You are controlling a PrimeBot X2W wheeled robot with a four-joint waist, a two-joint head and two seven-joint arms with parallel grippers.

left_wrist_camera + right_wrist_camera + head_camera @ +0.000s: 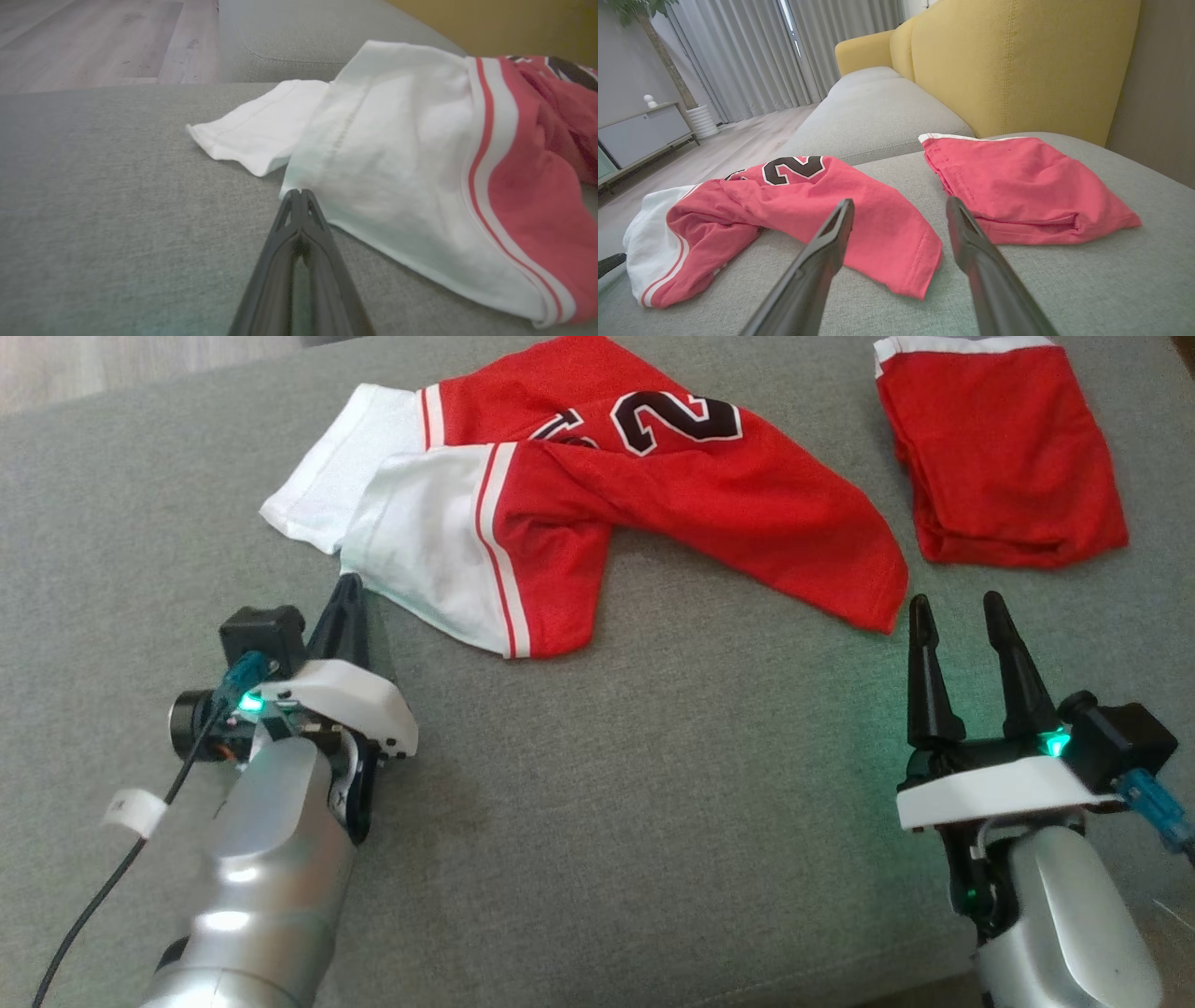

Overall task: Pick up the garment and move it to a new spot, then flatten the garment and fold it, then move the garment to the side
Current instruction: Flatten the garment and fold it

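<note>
The garment [672,495] is a red jersey with white sleeve ends and a black number. It lies crumpled on the grey sofa seat [653,803], with the white sleeve ends toward my left side. My left gripper [350,583] is shut, its tips just at the near corner of the white sleeve. In the left wrist view the two fingers of the left gripper [300,192] meet right at the garment's [397,186] white hem. My right gripper [957,607] stands open just short of the garment's red corner, holding nothing. The right wrist view shows the right gripper [899,210] apart from the garment [808,205].
A second red piece of clothing [1004,457] lies folded at the far right of the seat [1017,186]. The yellow backrest [1017,60] rises behind it. A wooden floor [93,42] lies beyond the seat's edge on the left. A seam divides the seat cushions [878,154].
</note>
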